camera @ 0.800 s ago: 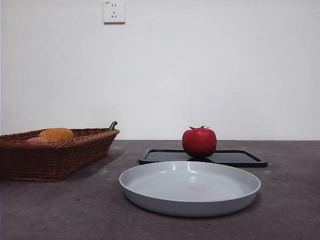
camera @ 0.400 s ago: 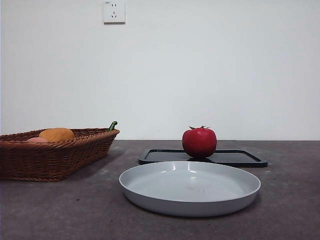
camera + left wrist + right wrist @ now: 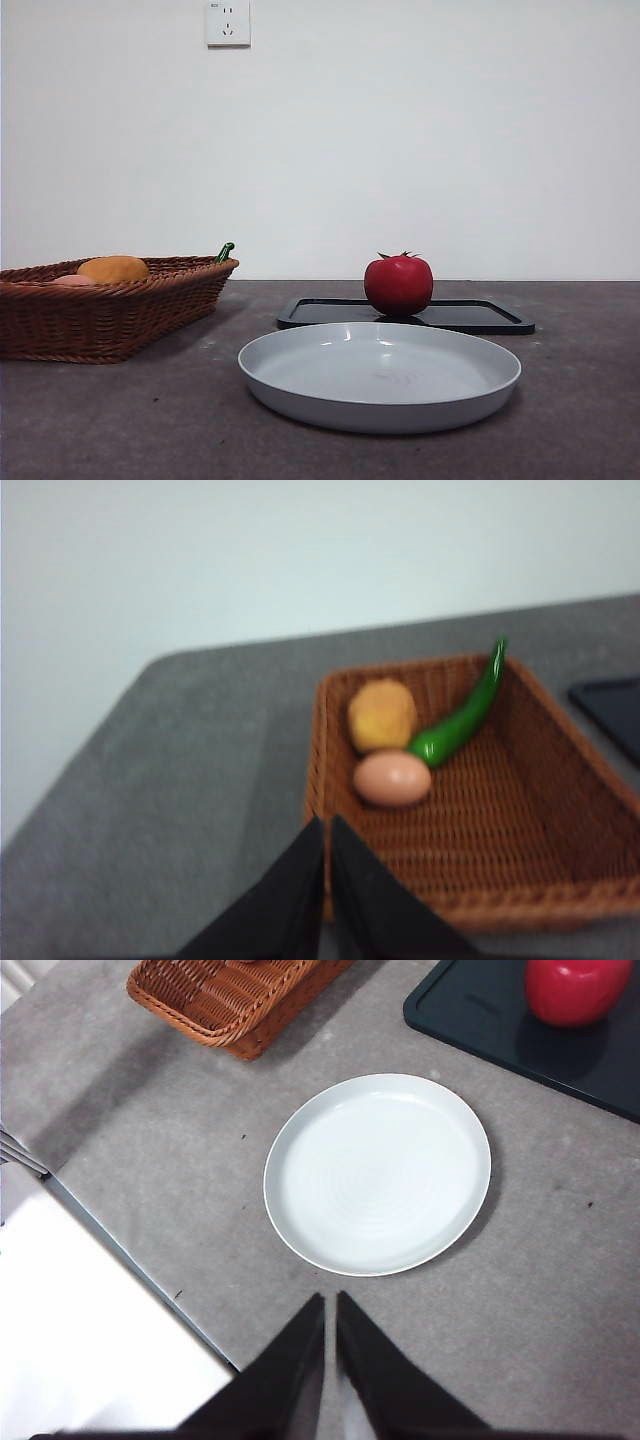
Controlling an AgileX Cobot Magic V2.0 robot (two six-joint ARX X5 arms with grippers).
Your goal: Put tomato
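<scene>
Here's your scene: the tomato [image 3: 398,285] sits upright on the black tray [image 3: 480,316], near that tray's middle in the front view, green stem pointing up. Nothing is touching it. From your right wrist camera you catch it [image 3: 578,988] at the edge of the frame, resting on the tray's [image 3: 480,1020] dark glossy floor.

Just in front of the tray, nearer the front camera, lies the grey plate [image 3: 300,400], flat on the surface [image 3: 120,420] with nothing in it. Your right wrist view looks straight down on that plate [image 3: 290,1150], pale and round, apart from the tray.

Your right gripper [image 3: 330,1305] hangs high above the surface on the near side of the plate, jaws pressed together to a thin slit, holding nothing.

Off to the left in the front view stands the wicker basket [image 3: 100,320], well apart from the tomato. Your left gripper [image 3: 327,825] hovers over the basket's [image 3: 560,810] near rim, jaws closed tip to tip and empty-handed as well. Inside the basket you've got an orange-yellow rounded fruit [image 3: 382,715], a pale egg [image 3: 392,778] just beside it, and a green chili pepper [image 3: 462,715] lying slantwise, its tip reaching the far rim. That view is a little blurred.

Neither arm shows in the front view. A wall socket [image 3: 228,22] sits high on the white wall behind.
</scene>
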